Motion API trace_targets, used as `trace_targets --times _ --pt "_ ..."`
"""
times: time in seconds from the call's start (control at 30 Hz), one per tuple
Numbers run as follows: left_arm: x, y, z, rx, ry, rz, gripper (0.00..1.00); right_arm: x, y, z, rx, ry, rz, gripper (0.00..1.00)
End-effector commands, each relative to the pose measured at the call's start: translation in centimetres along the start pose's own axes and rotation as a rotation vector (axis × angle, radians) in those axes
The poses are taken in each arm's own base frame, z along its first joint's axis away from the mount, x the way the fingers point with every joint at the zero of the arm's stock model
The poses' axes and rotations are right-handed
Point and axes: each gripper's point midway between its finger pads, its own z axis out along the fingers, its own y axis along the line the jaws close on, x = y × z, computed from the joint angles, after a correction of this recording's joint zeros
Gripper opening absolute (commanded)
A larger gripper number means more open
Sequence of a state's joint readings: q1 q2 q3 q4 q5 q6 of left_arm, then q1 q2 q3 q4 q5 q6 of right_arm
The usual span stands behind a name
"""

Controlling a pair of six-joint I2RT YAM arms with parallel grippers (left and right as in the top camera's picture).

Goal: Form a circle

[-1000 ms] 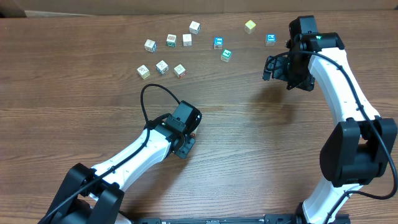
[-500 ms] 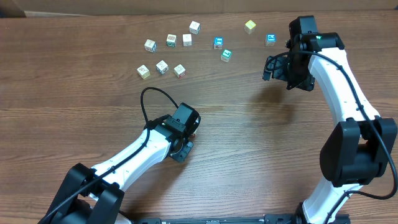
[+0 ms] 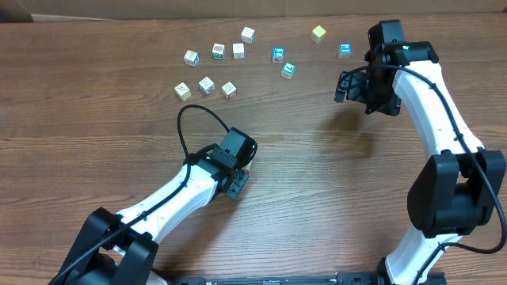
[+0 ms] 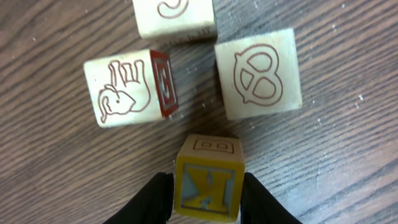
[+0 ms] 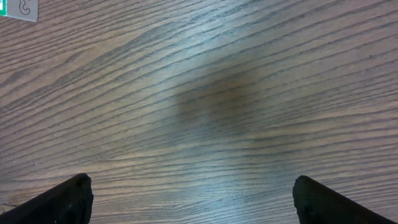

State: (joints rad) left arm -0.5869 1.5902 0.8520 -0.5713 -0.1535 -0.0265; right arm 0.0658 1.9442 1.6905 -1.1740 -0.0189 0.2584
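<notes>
soft even light, sharp close-ups

Left white-and-black arm [image 3: 170, 196] stretched low, wrist angled down. Left gripper [image 4: 208, 198]: black fingers [image 4: 149, 202] pressed against both sides of small yellow letter cube [image 4: 208, 177]. Right white-and-black arm [image 3: 436, 111] arched high; right gripper [image 5: 196, 199] jaws spread wide.

Brown wood-grain table [image 3: 95, 127], tan strip [image 3: 158, 6] along its far edge
</notes>
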Motion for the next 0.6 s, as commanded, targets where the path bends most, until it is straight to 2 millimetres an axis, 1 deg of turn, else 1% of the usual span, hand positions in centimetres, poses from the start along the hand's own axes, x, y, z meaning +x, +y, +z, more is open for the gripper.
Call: trace_targets --times 0.0,0.07,0.17,0.23,0.33,0.37,0.4,0.53,0.57 --pt "0.1 0.4 0.4 -0.020 0.001 -0.024 0.34 -0.5 0.0 -1.0 -0.008 -0.032 0.007 1.00" --pt "0.1 0.4 0.4 -0.020 0.002 -0.023 0.35 -0.5 0.0 -1.0 -0.008 -0.032 0.007 1.00" --pt "0.5 0.3 0.7 -0.015 0.024 -0.021 0.40 -0.5 0.0 -1.0 -0.008 -0.032 0.007 1.00" --pt "1.0 0.2 1.1 -0.012 0.046 -0.018 0.40 -0.5 0.0 -1.0 -0.008 -0.032 0.007 1.00" --pt "1.7 0.0 1.9 -0.008 0.085 -0.014 0.38 -0.5 0.0 -1.0 -0.008 -0.032 0.007 1.00" --pt "2.1 -0.1 2.4 -0.008 0.104 -0.010 0.33 -0.5 0.0 -1.0 -0.008 -0.032 0.007 1.00" --pt "2.2 -0.1 2.6 -0.009 0.112 -0.008 0.32 -0.5 0.0 -1.0 -0.008 -0.032 0.007 1.00" --pt "2.1 -0.2 2.6 -0.008 0.109 -0.009 0.28 -0.5 0.0 -1.0 -0.008 -0.032 0.007 1.00" --pt "2.1 -0.2 2.6 -0.008 0.109 -0.010 0.28 -0.5 0.0 -1.0 -0.008 -0.032 0.007 1.00"
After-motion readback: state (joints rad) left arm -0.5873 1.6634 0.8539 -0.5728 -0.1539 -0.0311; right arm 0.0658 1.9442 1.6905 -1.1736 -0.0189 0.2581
